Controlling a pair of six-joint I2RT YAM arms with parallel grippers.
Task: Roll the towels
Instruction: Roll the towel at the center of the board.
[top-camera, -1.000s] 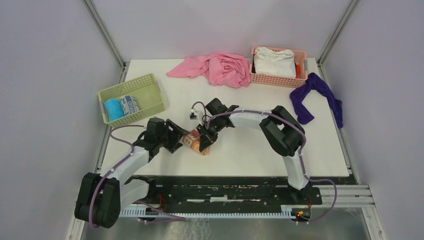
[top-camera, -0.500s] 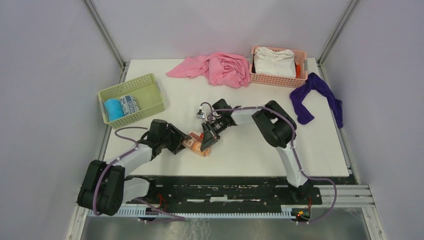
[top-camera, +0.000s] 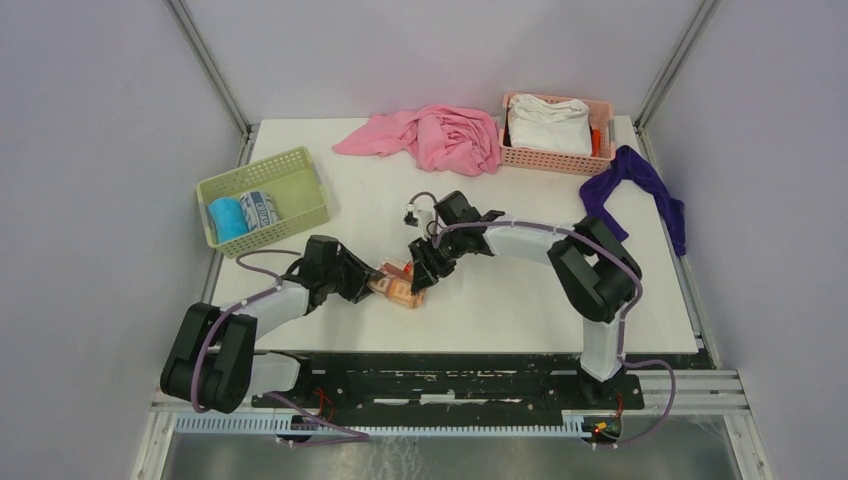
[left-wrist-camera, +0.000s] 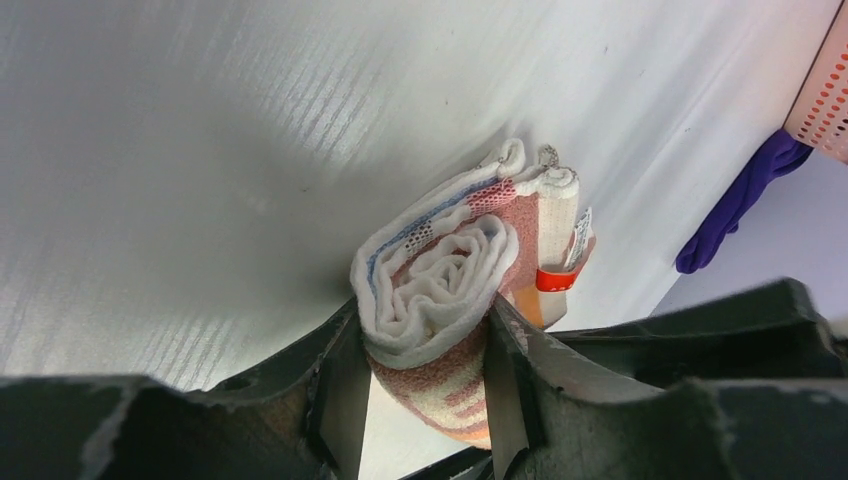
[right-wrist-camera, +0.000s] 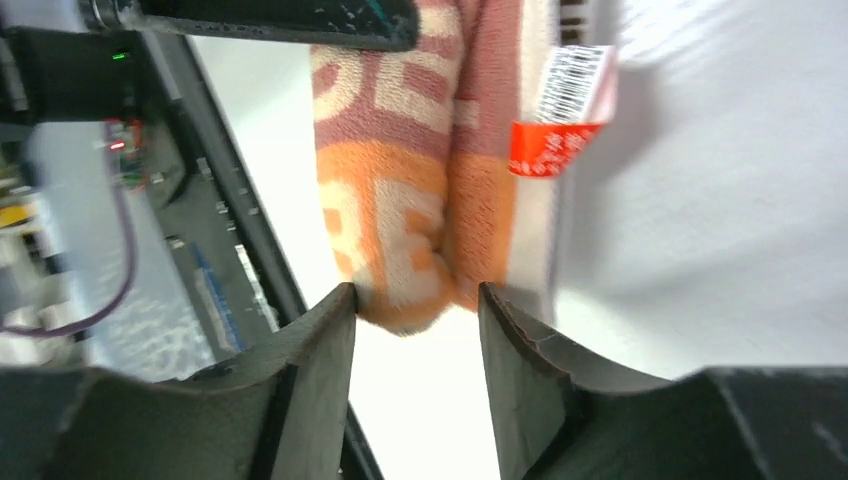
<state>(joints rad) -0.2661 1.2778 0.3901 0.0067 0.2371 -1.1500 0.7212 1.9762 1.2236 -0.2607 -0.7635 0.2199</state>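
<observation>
Cream-and-orange towel (left-wrist-camera: 440, 270): rolled, lying on the white table (top-camera: 520, 300), its spiral end between the left gripper's fingers.
Left gripper (left-wrist-camera: 420, 320): clamped on the roll, a finger pressing each side.
Right gripper (right-wrist-camera: 415, 305): jaws apart, the roll's other end just at its fingertips.
Blue towel (top-camera: 227, 218) and printed towel (top-camera: 260, 210): rolled, side by side in the green basket (top-camera: 262, 163), well apart from the left gripper, beyond it to the left.

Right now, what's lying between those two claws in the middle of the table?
A rolled cream-and-orange towel lies between the left claw and the right claw, seen in the top view. The left wrist view shows its end squeezed by that claw.
</observation>
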